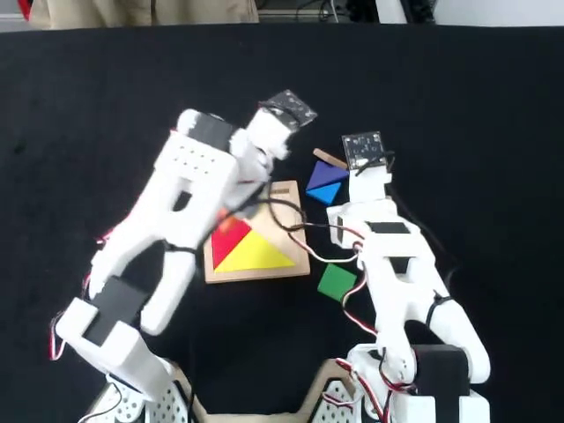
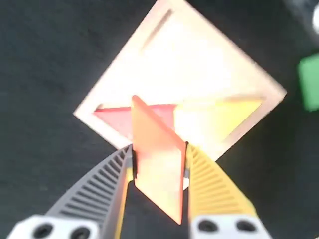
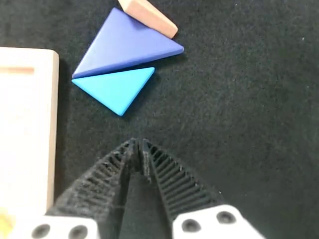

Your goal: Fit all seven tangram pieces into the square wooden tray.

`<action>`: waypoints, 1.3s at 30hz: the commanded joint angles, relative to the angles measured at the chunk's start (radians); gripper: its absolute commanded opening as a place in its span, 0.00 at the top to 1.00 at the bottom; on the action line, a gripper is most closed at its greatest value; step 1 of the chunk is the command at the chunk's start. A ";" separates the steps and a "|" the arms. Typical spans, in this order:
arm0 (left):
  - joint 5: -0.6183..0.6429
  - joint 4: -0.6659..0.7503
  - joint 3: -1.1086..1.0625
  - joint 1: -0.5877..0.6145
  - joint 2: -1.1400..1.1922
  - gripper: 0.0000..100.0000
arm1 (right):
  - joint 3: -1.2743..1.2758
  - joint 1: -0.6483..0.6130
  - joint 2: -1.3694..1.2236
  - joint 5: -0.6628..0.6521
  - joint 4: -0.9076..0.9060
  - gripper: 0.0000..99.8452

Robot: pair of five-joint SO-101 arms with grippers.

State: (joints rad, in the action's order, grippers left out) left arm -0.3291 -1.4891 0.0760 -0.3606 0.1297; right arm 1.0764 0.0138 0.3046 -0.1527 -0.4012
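Observation:
The square wooden tray (image 1: 291, 192) lies mid-table with a red triangle (image 1: 231, 236) and a yellow triangle (image 1: 256, 254) in it. In the left wrist view my left gripper (image 2: 158, 154) is shut on an orange piece (image 2: 157, 162), held on edge above the tray (image 2: 149, 45) near the red triangle (image 2: 119, 119) and the yellow triangle (image 2: 219, 117). My right gripper (image 3: 138, 146) is shut with nothing in it, on the cloth just short of a light blue triangle (image 3: 115, 88), a dark blue triangle (image 3: 127, 46) and a tan piece (image 3: 147, 15).
A green square (image 1: 336, 282) lies on the black cloth right of the tray, beside the right arm, and shows as a green piece (image 2: 309, 82) at the edge of the left wrist view. The blue triangles (image 1: 324, 183) sit right of the tray's far corner.

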 commanded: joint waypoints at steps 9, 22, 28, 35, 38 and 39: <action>0.795 0.489 -0.407 -0.128 -0.236 0.97 | -0.119 0.261 0.008 0.256 -0.005 0.99; 0.999 0.865 -0.693 -0.136 -0.313 0.97 | -0.122 0.287 0.008 0.285 -0.005 0.99; 1.003 0.867 -0.664 -0.134 -0.190 0.92 | -0.119 0.256 0.008 0.282 -0.005 0.99; 1.003 0.865 -0.567 -0.140 -0.051 0.94 | -0.119 0.256 0.008 0.282 -0.005 0.99; 1.003 0.865 -0.564 -0.170 -0.041 0.95 | -0.119 0.256 0.008 0.282 -0.005 0.99; 1.003 0.864 -0.564 -0.180 -0.041 0.95 | -0.119 0.256 0.008 0.282 -0.005 0.99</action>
State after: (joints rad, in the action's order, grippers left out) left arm 0.6651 -0.6421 -0.5516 -0.4971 0.0944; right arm 1.0134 0.2869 0.3046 0.1281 -0.4012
